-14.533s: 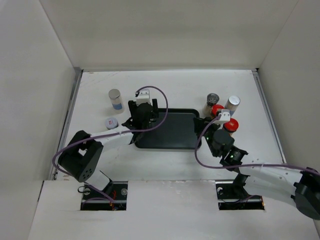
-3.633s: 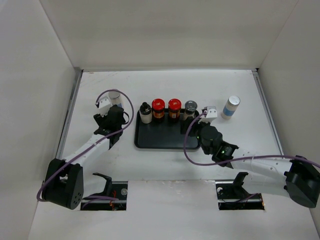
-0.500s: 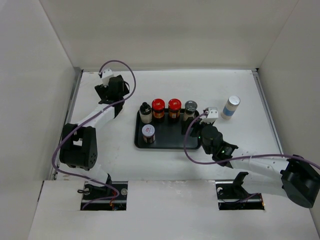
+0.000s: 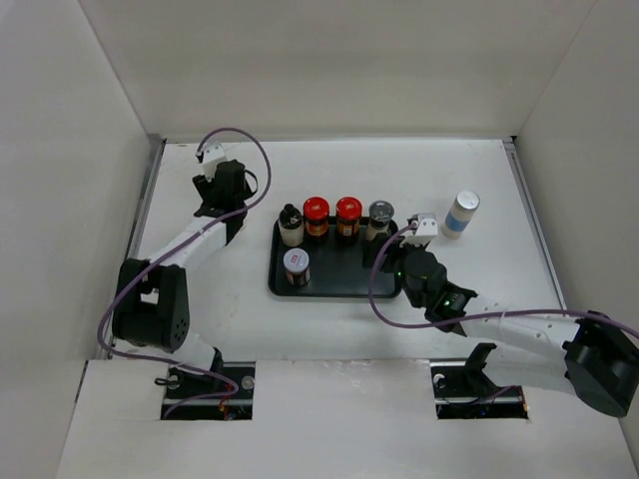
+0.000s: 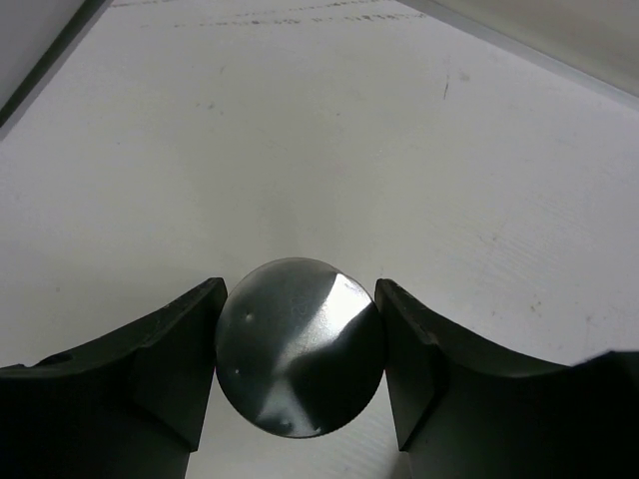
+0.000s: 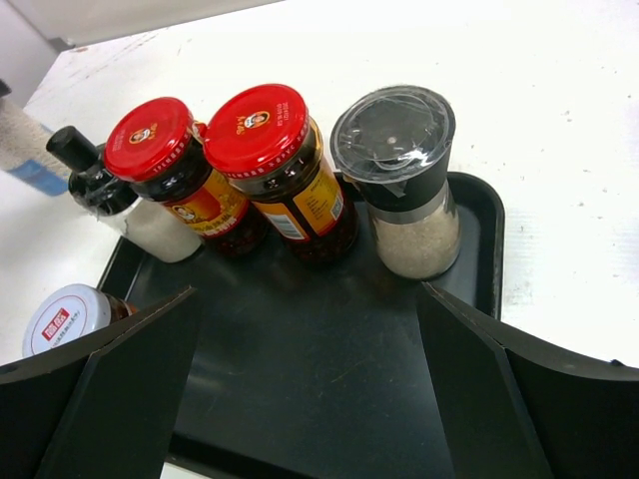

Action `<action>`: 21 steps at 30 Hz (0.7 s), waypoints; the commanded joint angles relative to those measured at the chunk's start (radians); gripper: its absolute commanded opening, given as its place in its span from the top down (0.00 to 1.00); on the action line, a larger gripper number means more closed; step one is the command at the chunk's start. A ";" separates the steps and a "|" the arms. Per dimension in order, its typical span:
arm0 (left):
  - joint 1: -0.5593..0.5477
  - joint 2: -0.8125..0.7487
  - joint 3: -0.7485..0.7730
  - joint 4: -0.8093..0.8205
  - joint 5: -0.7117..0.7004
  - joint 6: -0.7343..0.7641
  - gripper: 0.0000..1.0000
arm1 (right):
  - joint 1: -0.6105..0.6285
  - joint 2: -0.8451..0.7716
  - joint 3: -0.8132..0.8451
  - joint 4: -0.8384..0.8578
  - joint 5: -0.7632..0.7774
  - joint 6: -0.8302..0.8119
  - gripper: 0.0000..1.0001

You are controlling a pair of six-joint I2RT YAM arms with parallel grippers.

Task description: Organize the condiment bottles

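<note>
Silver-capped bottle (image 5: 300,364), round shiny top, clamped between left gripper (image 5: 300,309) fingers, 10 o'clock off tray (image 4: 339,283). Tray flat, black: row of four jars (image 4: 347,210) along 12 o'clock edge, white-lidded jar (image 4: 296,261) at 7 o'clock. Right gripper (image 6: 307,291) spread wide above tray. Second silver-capped bottle (image 4: 461,213) at 2 o'clock.

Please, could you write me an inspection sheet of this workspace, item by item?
Surface: white table, faint scuffs; black tray in the middle.
Job's things: on the tray, black-capped white bottle, red-lidded jars, grey-lidded jar, white-lidded jar; loose silver-capped bottle right of the tray; held silver-capped bottle in the left tool.
Clutter: nothing seen.
Grippers: left tool shut on its bottle; right tool open, empty, above the tray.
Cables: purple cables loop along both arms.
Surroundings: white walls on three sides.
</note>
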 commanded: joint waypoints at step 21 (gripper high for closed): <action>-0.708 -0.529 -0.069 0.070 -0.168 0.052 0.61 | -0.032 -0.212 -0.038 0.045 0.098 0.010 0.06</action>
